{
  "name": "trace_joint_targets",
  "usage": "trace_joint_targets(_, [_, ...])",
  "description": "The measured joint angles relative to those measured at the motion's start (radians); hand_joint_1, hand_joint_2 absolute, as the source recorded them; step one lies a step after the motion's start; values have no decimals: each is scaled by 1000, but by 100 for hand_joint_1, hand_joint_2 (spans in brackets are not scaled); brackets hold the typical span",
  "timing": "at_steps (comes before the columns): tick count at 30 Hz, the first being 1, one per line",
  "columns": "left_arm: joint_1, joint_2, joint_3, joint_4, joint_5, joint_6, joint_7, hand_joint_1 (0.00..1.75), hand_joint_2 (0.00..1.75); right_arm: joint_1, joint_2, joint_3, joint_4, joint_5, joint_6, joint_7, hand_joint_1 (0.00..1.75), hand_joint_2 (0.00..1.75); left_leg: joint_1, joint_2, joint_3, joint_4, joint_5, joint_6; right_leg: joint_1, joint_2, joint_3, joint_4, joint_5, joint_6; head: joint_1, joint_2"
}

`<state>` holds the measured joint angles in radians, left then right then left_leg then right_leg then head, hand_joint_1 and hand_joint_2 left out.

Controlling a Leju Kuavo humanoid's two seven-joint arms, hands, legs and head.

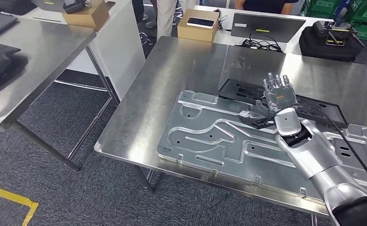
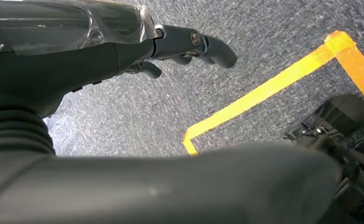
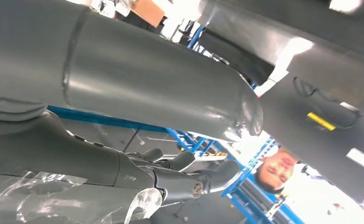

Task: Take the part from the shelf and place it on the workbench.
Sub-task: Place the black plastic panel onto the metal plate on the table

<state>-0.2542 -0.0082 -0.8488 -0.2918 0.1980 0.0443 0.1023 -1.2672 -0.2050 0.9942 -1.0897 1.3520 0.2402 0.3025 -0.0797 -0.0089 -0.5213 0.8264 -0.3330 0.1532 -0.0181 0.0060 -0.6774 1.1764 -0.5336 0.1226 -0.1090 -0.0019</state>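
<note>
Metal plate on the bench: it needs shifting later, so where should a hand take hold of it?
Probably the near long rim, coming from the front of the bench. The plate lies flat, so only its raised edge offers purchase, and that rim sits close to the bench's front edge, away from the black tray.

Head view is evenly lit and pretty sharp, with soft overhead glare smeared across the steel workbench (image 1: 181, 70) and faint shadows under the tables. Left wrist view is a bit motion-blurred on the carpet (image 2: 171, 112), with the near thumb out of focus. Right wrist view has blown-out white highlights and a blurry foreground.
</note>
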Motion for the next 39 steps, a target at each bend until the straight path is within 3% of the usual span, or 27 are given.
trace_joint_targets(1, [1,-2,0,0,0,0,0,0,0,4,1,0,1,0,-1,0,0,0,0,0,0,3,-2,1,-1,0,-24,42,-6,1,0,0])
trace_joint_targets(2, [1,-3,0,0,1,0,0,0,0,6,2,1,1,0,-2,0,0,0,0,0,1,8,-4,1,-2,-1,-29,45,9,3,0,0])
trace_joint_targets(3, [1,-3,0,0,2,0,1,0,0,6,3,1,2,0,-4,0,0,0,1,-1,1,15,-8,0,-4,-1,-14,4,42,7,0,0])
trace_joint_targets(5, [1,-3,0,0,5,0,3,0,0,2,5,1,3,0,-8,0,0,0,-3,-1,-1,32,-20,-8,-11,-4,47,-135,120,22,0,0])
trace_joint_targets(6, [1,-2,0,0,5,0,3,0,0,0,6,1,3,0,-9,0,0,0,-7,-1,-6,44,-27,-11,-16,-4,71,-193,144,24,0,0])
trace_joint_targets(7, [0,0,0,0,6,-1,3,0,0,2,8,1,5,-1,-10,-1,0,0,-11,-1,-12,54,-30,-14,-22,-4,84,-227,156,22,0,0])
trace_joint_targets(9, [1,3,0,1,6,-2,3,0,0,9,9,1,8,-2,-10,-2,0,0,-16,-1,-27,66,-31,-17,-34,-2,79,-239,158,10,0,0])
trace_joint_targets(11, [3,6,1,1,6,-4,3,0,0,14,10,2,12,-4,-10,-4,0,0,-15,-1,-48,94,-54,-34,-44,-2,63,-230,161,6,1,0])
trace_joint_targets(12, [3,7,1,1,6,-5,3,0,0,14,11,2,13,-5,-10,-4,0,0,-7,-1,-67,141,-86,-49,-49,-2,58,-228,162,3,1,0])
trace_joint_targets(14, [1,6,1,1,6,-7,2,0,0,13,12,2,15,-8,-10,-4,0,0,19,5,-120,290,-167,-81,-51,-3,56,-230,164,0,1,0])
trace_joint_targets(16, [-1,4,1,1,6,-8,2,0,0,13,12,2,17,-10,-8,-4,0,0,40,10,-164,413,-218,-96,-50,-6,58,-231,166,0,1,0])
trace_joint_targets(17, [-2,2,1,1,6,-10,1,0,0,14,13,3,18,-10,-6,-4,0,0,43,11,-164,425,-220,-96,-47,-7,58,-231,167,0,1,0])
trace_joint_targets(18, [-2,-1,1,1,6,-11,0,0,0,13,14,3,19,-11,-4,-5,0,0,42,10,-144,393,-206,-90,-42,-6,59,-233,170,0,1,0])
trace_joint_targets(19, [-3,-3,1,0,6,-12,0,0,0,10,15,3,18,-12,-1,-4,0,0,36,9,-102,320,-178,-74,-35,-5,62,-240,175,-2,1,0])
trace_joint_targets(20, [-5,-1,2,0,6,-12,0,0,0,3,16,3,18,-13,0,-4,0,0,23,8,-48,227,-145,-48,-31,-5,67,-251,182,-8,1,0])
trace_joint_targets(22, [-12,3,4,0,6,-12,0,0,0,-12,14,1,18,-15,2,-3,0,0,-17,4,50,70,-93,-6,-25,-6,74,-274,201,-16,0,0])
trace_joint_targets(23, [-17,5,6,0,6,-10,0,0,0,-18,13,0,19,-17,4,-3,0,0,-31,2,73,34,-81,3,-22,-7,71,-280,211,-21,0,0])
trace_joint_targets(24, [-20,6,8,0,7,-10,1,0,0,-20,11,0,19,-19,5,-3,0,0,-37,0,78,22,-72,-1,-17,-6,64,-281,221,-25,0,0])
trace_joint_targets(26, [-21,2,11,0,7,-9,3,0,0,-23,8,-1,22,-24,5,-5,0,0,-27,-4,72,6,-55,-7,-5,-7,46,-281,229,-35,0,0])
trace_joint_targets(28, [-17,-3,12,1,7,-11,3,0,0,-29,0,-1,29,-30,-2,-7,0,0,-15,-8,63,-7,-38,-3,-2,-6,12,-216,172,-26,1,0])
trace_joint_targets(30, [-16,-7,13,1,7,-12,4,0,0,-33,-9,-1,41,-37,-9,-10,0,0,-10,-9,43,-1,-27,2,-7,-6,-40,-64,73,-16,2,0])
trace_joint_targets(31, [-16,-9,14,1,7,-11,4,0,0,-34,-14,-1,48,-40,-11,-10,0,0,-9,-9,33,3,-22,2,-9,-6,-58,6,43,-14,1,0])
trace_joint_targets(32, [-16,-12,14,1,8,-11,4,0,0,-34,-17,-1,54,-44,-12,-12,0,0,-8,-9,23,6,-16,0,-9,-7,-61,45,35,-12,1,0])
trace_joint_targets(33, [-16,-13,14,1,8,-10,4,0,0,-36,-21,-1,60,-47,-13,-13,0,0,-7,-8,13,9,-10,-2,-9,-8,-45,46,47,-9,1,0])
trace_joint_targets(34, [-16,-13,15,1,9,-10,5,0,0,-40,-25,-1,64,-50,-14,-13,0,0,-7,-8,4,12,-4,-4,-9,-8,-9,5,72,-7,1,0])
trace_joint_targets(37, [-18,-12,16,1,9,-9,8,0,0,-54,-31,-1,71,-54,-19,-13,0,0,-13,-2,-23,30,5,-10,-11,-8,131,-202,119,-2,1,0])
trace_joint_targets(39, [-20,-11,18,1,8,-8,9,0,0,-58,-33,-1,76,-58,-23,-13,0,0,-20,0,-40,40,14,-13,-12,-6,152,-253,120,-9,1,0])
